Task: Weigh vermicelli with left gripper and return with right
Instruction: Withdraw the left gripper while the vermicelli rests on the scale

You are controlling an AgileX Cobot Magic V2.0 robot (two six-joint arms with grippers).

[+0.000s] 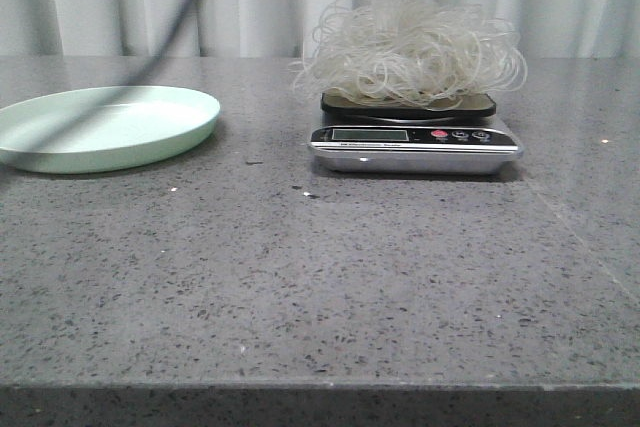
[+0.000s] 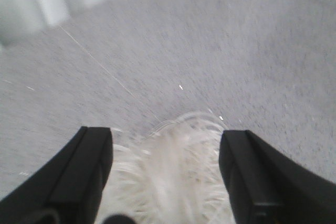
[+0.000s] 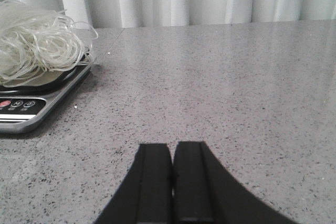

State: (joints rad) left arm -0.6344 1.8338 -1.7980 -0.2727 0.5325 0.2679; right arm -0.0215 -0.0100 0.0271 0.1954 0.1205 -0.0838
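The vermicelli (image 1: 410, 47), a fluffy tangle of whitish strands, lies piled on the platform of a kitchen scale (image 1: 415, 142) at the table's middle right. My left gripper (image 2: 167, 132) is open. The vermicelli (image 2: 173, 171) shows blurred below and between its black fingers (image 2: 86, 166), and I cannot tell whether they touch it. This gripper does not show in the front view. My right gripper (image 3: 172, 148) is shut and empty, low over bare table to the right of the scale (image 3: 31, 111) and the vermicelli (image 3: 37, 40).
A pale green plate (image 1: 105, 125) with nothing on it sits at the table's left. A blurred dark cable (image 1: 185, 2) crosses the top left of the front view. White curtains hang behind the table. The table's front edge runs along the bottom.
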